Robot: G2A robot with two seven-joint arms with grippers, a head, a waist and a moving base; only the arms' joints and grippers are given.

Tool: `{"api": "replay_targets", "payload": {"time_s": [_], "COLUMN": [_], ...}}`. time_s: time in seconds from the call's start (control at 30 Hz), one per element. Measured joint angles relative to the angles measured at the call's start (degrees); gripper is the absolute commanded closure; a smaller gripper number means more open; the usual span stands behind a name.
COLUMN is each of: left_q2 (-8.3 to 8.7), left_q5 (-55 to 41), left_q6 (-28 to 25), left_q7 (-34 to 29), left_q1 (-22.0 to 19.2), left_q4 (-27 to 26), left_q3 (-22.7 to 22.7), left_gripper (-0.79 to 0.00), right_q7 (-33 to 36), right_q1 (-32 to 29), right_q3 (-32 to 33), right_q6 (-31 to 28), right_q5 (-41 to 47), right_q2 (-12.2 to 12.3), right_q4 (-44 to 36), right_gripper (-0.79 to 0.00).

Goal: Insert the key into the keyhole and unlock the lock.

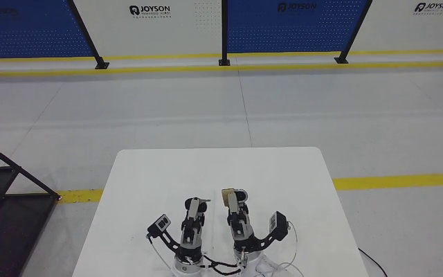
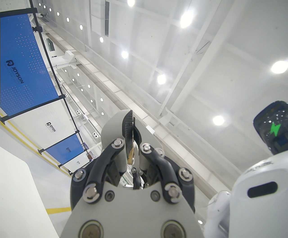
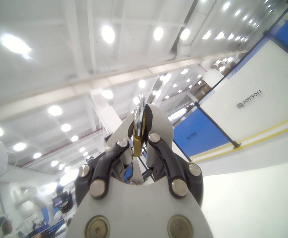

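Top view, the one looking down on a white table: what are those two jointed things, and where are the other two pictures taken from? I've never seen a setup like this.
Those are a robot's left arm and right arm, seen from a camera above them, over a white table. Each ends in an end effector, a two-fingered clamp. The other pictures come from cameras on the wrists, looking along the fingers toward the ceiling lights. The left end effector is shut on a thin piece with a brass-coloured edge, probably the key. The right end effector is shut on the brass-coloured lock. The two are apart: the key is not in the lock.
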Motion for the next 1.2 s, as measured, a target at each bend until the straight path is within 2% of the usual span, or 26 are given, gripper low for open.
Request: {"api": "replay_targets", "payload": {"time_s": [0.37, 1.2], "left_q2": [-0.85, -1.08], "left_q5": [1.5, 1.4], "left_q6": [0.3, 1.1], "left_q7": [2.6, 2.6], "left_q1": [-3.0, -4.9], "left_q4": [2.9, 4.5], "left_q3": [1.7, 3.1], "left_gripper": [0.000, 0.000], "right_q7": [-1.0, -3.7], "right_q1": [1.6, 3.2], "right_q3": [-1.3, -3.4], "right_q6": [-1.0, 0.6], "right_q5": [0.9, 1.5], "right_q2": [-0.7, -0.9], "right_q4": [2.1, 3.6], "right_gripper": [0.000, 0.000]}}
